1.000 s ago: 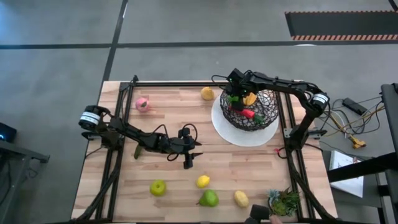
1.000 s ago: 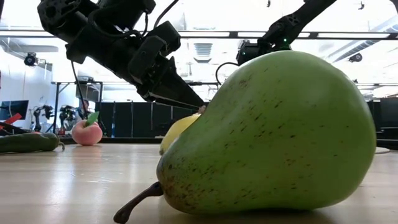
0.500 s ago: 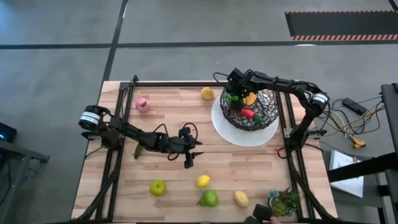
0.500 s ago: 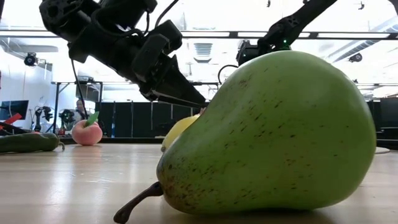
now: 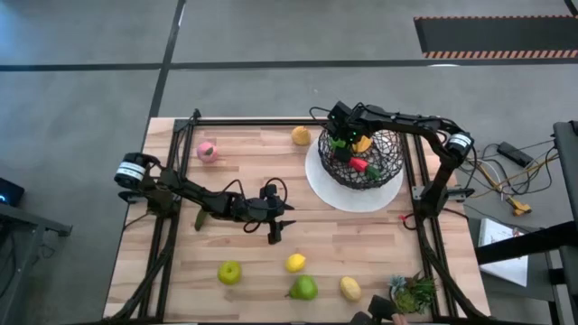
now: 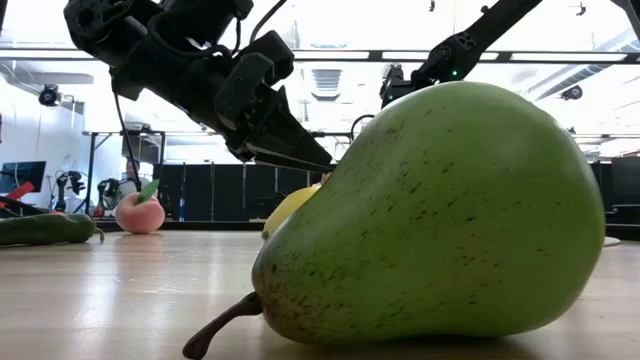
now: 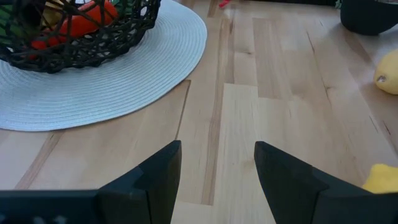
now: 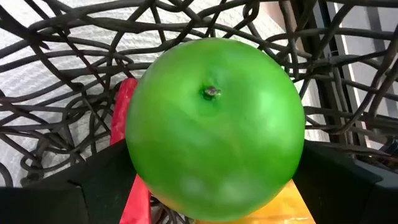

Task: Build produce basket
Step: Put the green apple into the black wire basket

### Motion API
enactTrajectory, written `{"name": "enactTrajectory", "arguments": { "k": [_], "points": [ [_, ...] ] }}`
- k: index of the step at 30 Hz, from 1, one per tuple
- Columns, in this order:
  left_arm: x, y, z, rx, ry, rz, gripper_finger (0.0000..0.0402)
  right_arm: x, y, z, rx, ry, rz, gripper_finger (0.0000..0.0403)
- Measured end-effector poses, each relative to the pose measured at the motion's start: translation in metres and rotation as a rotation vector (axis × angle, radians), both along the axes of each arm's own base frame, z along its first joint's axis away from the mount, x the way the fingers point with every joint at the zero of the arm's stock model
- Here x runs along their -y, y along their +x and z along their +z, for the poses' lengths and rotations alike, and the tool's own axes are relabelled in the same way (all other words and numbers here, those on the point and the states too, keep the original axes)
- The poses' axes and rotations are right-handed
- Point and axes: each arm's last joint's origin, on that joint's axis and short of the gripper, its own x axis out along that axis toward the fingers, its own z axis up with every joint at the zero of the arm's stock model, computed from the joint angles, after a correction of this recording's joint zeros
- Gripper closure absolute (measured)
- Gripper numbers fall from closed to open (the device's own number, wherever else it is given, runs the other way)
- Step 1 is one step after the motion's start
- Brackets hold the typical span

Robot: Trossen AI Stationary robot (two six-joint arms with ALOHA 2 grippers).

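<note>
The dark wire basket (image 5: 370,162) stands on a flat white round plate (image 5: 348,197) at the table's far right and holds a red piece (image 5: 361,165) and a yellow-orange piece (image 5: 364,143). My right gripper (image 5: 339,137) is over the basket's far left rim, shut on a green apple (image 8: 214,124). My left gripper (image 5: 275,231) is open and empty above the table's middle; it also shows in the left wrist view (image 7: 217,168). A green pear (image 5: 303,288), two lemons (image 5: 294,263) (image 5: 349,288) and a green apple (image 5: 229,272) lie near the front edge. My right gripper pinches the green apple between its two fingers, one on each opposite side (image 8: 134,158). The fingers come from above, pointing down into the basket. The apple's stem end (image 8: 211,92) faces the wrist camera. The apple sits above the basket's wires and the red piece (image 8: 124,118).
A pink peach (image 5: 207,151) and an orange fruit (image 5: 301,136) lie at the far side. A dark green piece (image 5: 200,219) lies under my left arm. A leafy plant tuft (image 5: 414,293) is at the near right corner. The pear (image 6: 430,215) fills the low view.
My right arm's elbow has drawn a little toward the table's left, while its gripper stays over the basket, shut on the green apple.
</note>
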Motion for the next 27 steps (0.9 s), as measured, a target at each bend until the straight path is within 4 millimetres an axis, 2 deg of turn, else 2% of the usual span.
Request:
{"name": "enactTrajectory", "arguments": {
  "k": [6, 12, 14, 17, 20, 23, 27],
  "points": [
    [0.000, 0.000, 0.000, 0.001, 0.000, 0.000, 0.0213, -0.003, -0.004, 0.000, -0.061, 0.023, 0.060, 0.0032],
    [0.000, 0.001, 0.001, 0.003, -0.001, 0.001, 0.0213, -0.006, -0.007, 0.023, -0.091, 0.059, 0.043, 0.0032],
    [0.000, 0.001, 0.001, 0.005, -0.001, 0.003, 0.0213, -0.008, -0.008, 0.027, -0.060, 0.090, 0.065, 0.0032],
    [-0.002, 0.003, 0.004, 0.014, -0.001, 0.014, 0.0213, -0.015, -0.009, 0.032, 0.040, 0.213, 0.196, 0.0032],
    [-0.007, 0.006, 0.007, 0.026, 0.000, 0.036, 0.0213, -0.017, -0.007, 0.038, 0.107, 0.225, 0.250, 0.0032],
    [-0.017, 0.013, 0.017, 0.060, 0.014, 0.104, 0.0213, -0.016, -0.002, 0.040, 0.168, 0.212, 0.250, 0.0032],
    [-0.041, 0.029, 0.043, 0.148, 0.018, 0.205, 0.0213, -0.018, -0.001, 0.039, 0.171, 0.218, 0.261, 0.0032]
  ]
}}
